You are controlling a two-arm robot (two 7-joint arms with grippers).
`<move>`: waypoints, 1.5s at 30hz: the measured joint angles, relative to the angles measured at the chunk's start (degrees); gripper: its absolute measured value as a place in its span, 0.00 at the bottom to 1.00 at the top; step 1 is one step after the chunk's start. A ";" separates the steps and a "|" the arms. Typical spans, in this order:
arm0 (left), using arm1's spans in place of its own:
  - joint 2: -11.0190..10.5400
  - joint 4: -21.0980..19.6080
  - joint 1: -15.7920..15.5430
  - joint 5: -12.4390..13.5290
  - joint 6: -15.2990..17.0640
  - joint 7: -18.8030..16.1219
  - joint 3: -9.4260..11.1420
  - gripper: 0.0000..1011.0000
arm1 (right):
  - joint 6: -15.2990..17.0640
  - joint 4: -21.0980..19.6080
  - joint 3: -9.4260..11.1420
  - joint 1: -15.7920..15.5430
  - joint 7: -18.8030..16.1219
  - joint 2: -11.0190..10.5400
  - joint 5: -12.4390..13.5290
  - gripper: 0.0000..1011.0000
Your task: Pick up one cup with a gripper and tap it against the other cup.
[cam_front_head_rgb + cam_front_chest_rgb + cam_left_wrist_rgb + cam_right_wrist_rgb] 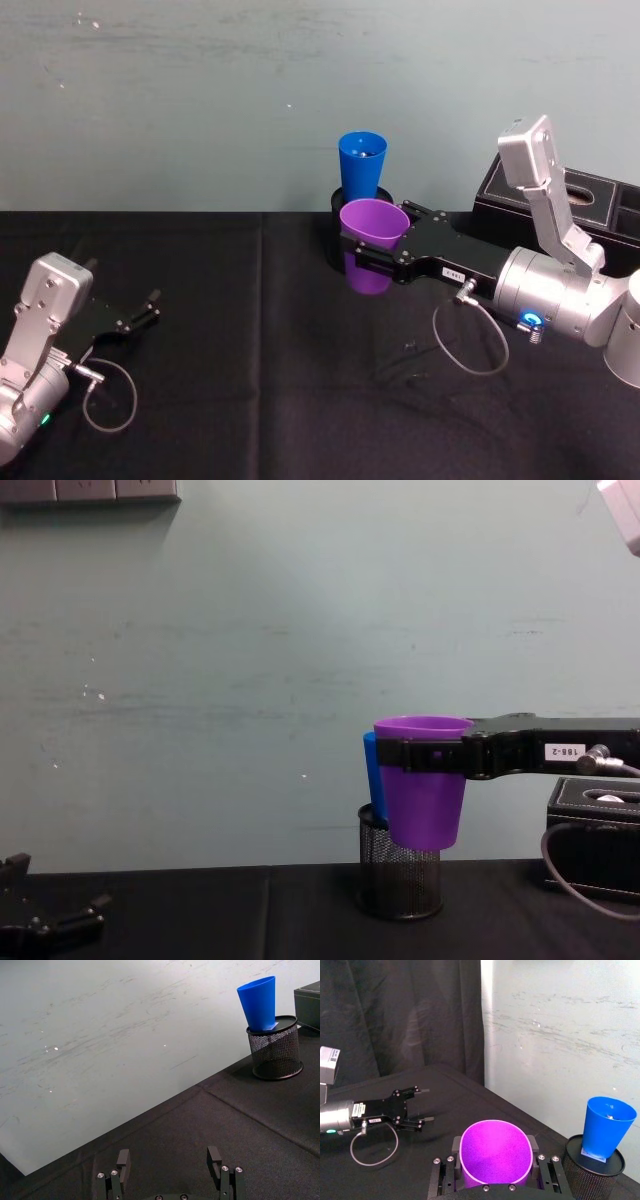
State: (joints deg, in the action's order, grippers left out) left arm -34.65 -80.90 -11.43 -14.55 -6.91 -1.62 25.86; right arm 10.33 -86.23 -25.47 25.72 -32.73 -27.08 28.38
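Note:
The purple cup [372, 232] hangs upright above the table, my right gripper [368, 250] shut on it just under the rim. The chest view shows the purple cup [425, 800] clear of the cloth, in front of the blue cup [369, 775]. The blue cup [361, 160] stands upright on top of an upturned black mesh pen holder [333, 205] just behind. From the right wrist, the purple cup [494, 1152] sits between the jaws and the blue cup [607, 1125] stands a short gap beyond. My left gripper [150, 305] rests open at the table's left, nothing in it [168, 1162].
A black box [560, 200] stands at the back right, close beside my right arm. The mesh pen holder [400, 888] sits on the black cloth near the wall. A grey cable [470, 345] loops under the right wrist. Open cloth lies between the two arms.

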 joint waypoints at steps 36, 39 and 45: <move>0.00 0.00 0.00 0.00 0.00 0.00 0.00 0.99 | -0.06 0.00 0.00 -0.02 -0.06 0.00 -0.05 0.73; 0.00 0.00 0.00 0.00 0.00 0.00 0.00 0.99 | -0.13 0.01 -0.04 -0.01 -0.12 -0.04 0.00 0.73; 0.00 0.00 0.00 0.00 0.00 0.00 0.00 0.99 | -0.86 1.44 -0.80 1.18 -1.51 -0.10 1.67 0.73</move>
State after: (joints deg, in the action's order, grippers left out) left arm -34.64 -80.90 -11.43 -14.55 -6.91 -1.62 25.86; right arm 9.48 -84.79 -26.28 26.89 -34.24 -27.18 30.05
